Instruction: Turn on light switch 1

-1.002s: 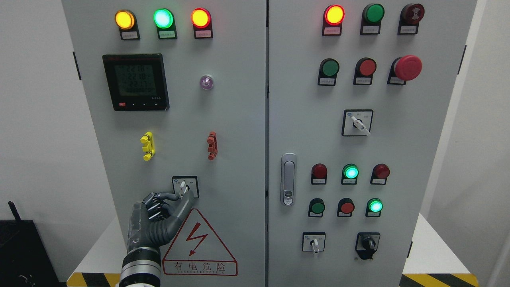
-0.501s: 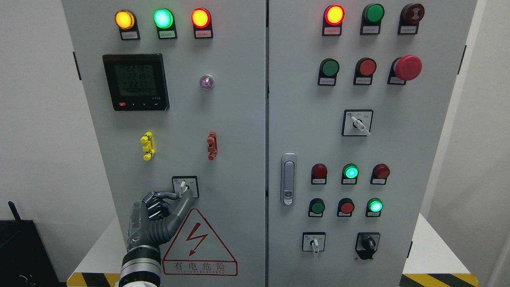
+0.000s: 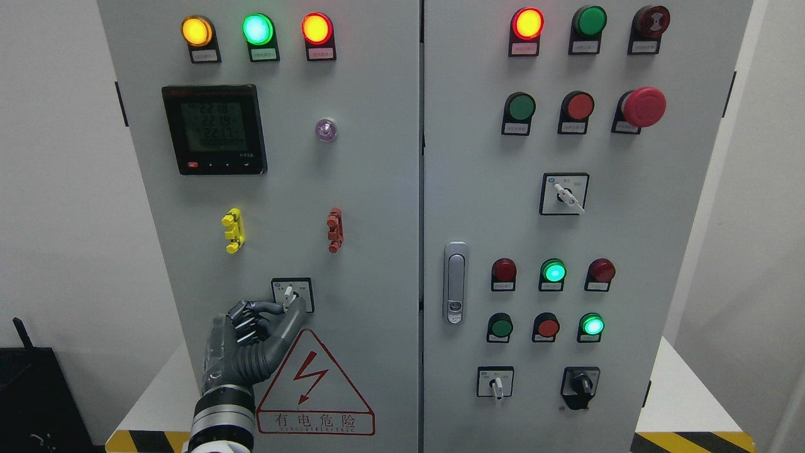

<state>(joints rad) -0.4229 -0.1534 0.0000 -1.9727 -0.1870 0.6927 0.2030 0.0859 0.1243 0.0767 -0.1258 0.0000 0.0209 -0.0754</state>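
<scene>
A small rotary selector switch [image 3: 293, 288] with a white lever [image 3: 288, 292] sits in a black-framed square low on the left door of the grey cabinet [image 3: 377, 207]. The lever stands nearly upright. My left hand [image 3: 290, 307] comes up from the bottom left; its thumb and index finger are closed on the lever's lower end, and the other fingers are curled. The right arm does not show.
Lit indicator lamps, a digital meter [image 3: 214, 129], yellow [image 3: 233, 230] and red [image 3: 335, 230] clips and a triangular electric-hazard sign [image 3: 314, 390] share the left door. The right door carries push buttons, a red mushroom stop button [image 3: 643, 107], more selector switches and a door handle [image 3: 455, 282].
My left hand has stayed on the switch lever, with only a slight shift of the wrist. The lever's angle looks the same. The meter's digits have changed.
</scene>
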